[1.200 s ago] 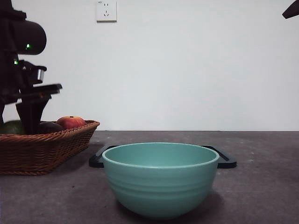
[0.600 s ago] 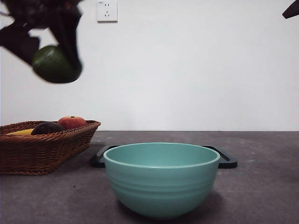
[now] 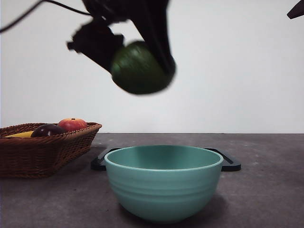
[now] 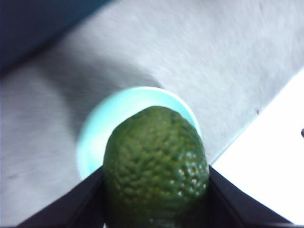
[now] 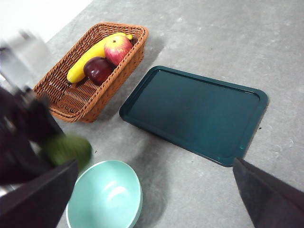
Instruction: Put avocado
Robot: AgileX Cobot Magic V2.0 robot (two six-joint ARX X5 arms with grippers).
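Front view: grey desk point(image 3: 266, 190), white wall; avocado point(image 3: 140, 69) upper centre, clamped in left gripper point(image 3: 137, 57); right gripper point(image 5: 152, 199) spread, empty.

We counted one avocado point(image 3: 137, 69), one teal bowl point(image 3: 163, 183), one dark teal tray point(image 5: 194, 113) and one wicker basket point(image 5: 71, 97). In the basket lay three fruits: one banana point(image 5: 90, 57), one red apple point(image 5: 118, 48) and one dark purple fruit point(image 5: 98, 69).
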